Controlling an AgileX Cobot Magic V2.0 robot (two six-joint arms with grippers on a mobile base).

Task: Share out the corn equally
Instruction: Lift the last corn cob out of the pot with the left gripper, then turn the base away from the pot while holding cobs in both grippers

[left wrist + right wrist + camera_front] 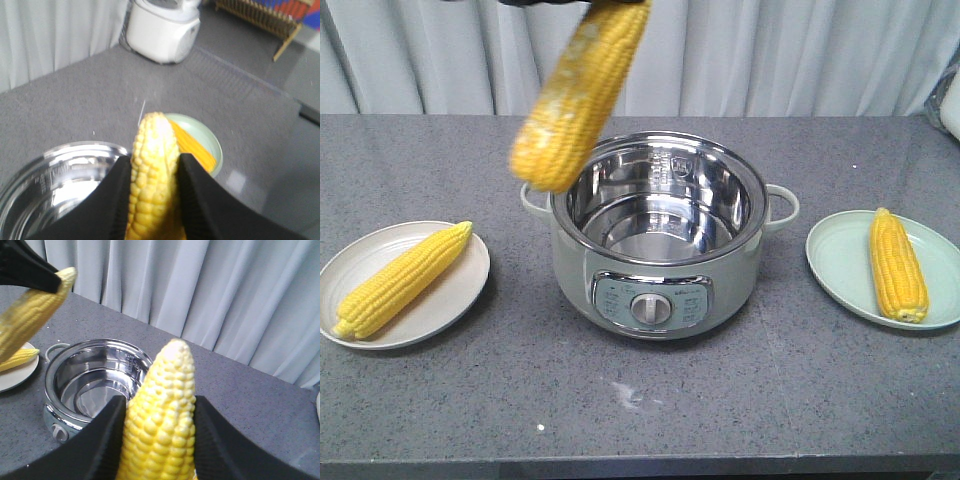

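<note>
You are looking at two pairs of matte black jaws. The left jaws are showing fine ribbing along their inner edges and are broadening toward the camera. The right jaws are showing the same black, with rounded tips and a faintly grained surface.

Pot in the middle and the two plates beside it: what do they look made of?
The round pale green electric pot: its inner bowl looks like polished stainless steel, mirror-bright with reflections; the outer shell is smooth, painted metal or plastic, unclear which. The round beige plate and round pale green plate: matte, no glare, probably plastic or melamine, possibly ceramic.
</note>
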